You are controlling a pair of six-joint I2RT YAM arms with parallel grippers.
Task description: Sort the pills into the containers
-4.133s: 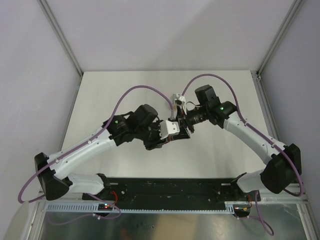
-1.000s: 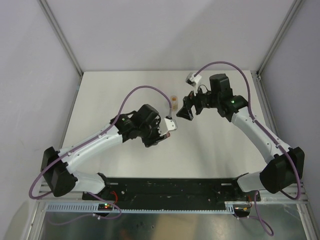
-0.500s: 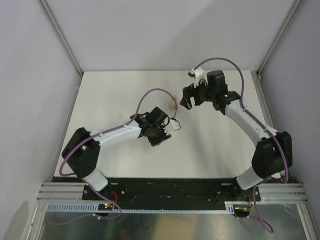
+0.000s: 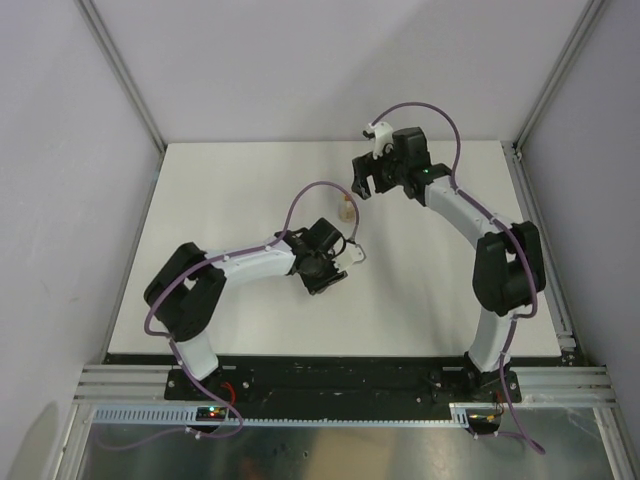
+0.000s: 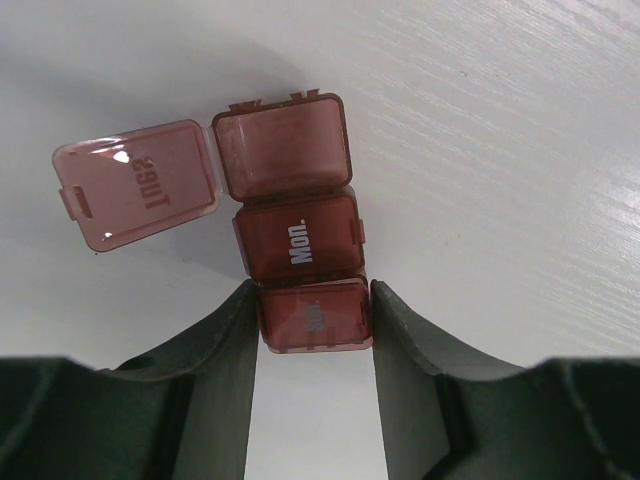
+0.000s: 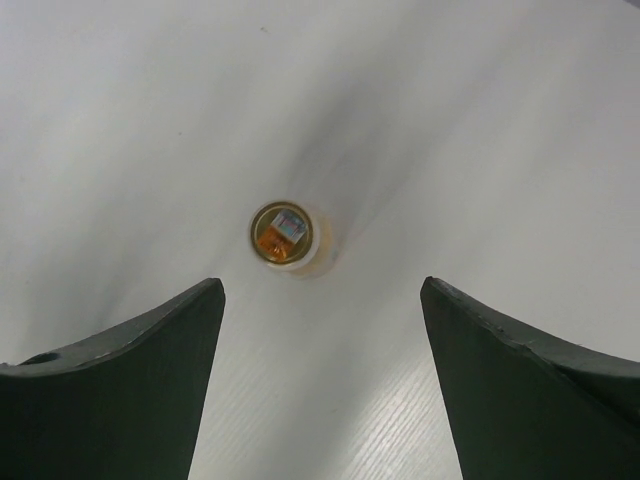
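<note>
The containers (image 5: pixel 297 230) are three square compartments in one dark red strip lying on the white table. The farthest one is open, with its lid (image 5: pixel 138 185) flipped to the left and no pills showing inside. My left gripper (image 5: pixel 313 300) is shut on the nearest compartment, one finger on each side. The pills (image 6: pixel 272 243) are an orange mass inside a small clear vial (image 6: pixel 290 236) that stands upright on the table (image 4: pixel 344 210). My right gripper (image 6: pixel 320 285) is open above and short of the vial, apart from it. In the top view it (image 4: pixel 362 182) is beyond the vial.
White tabletop (image 4: pixel 220 190) with grey walls left, back and right. The left arm (image 4: pixel 250 265) is folded low across the middle. The right arm (image 4: pixel 470 215) reaches from the right side toward the back.
Four seconds ago both grippers met at mid-table. Over the last second the right gripper moved left and a little toward the far side, closer to the standing vial. The left arm folded its elbow in.
</note>
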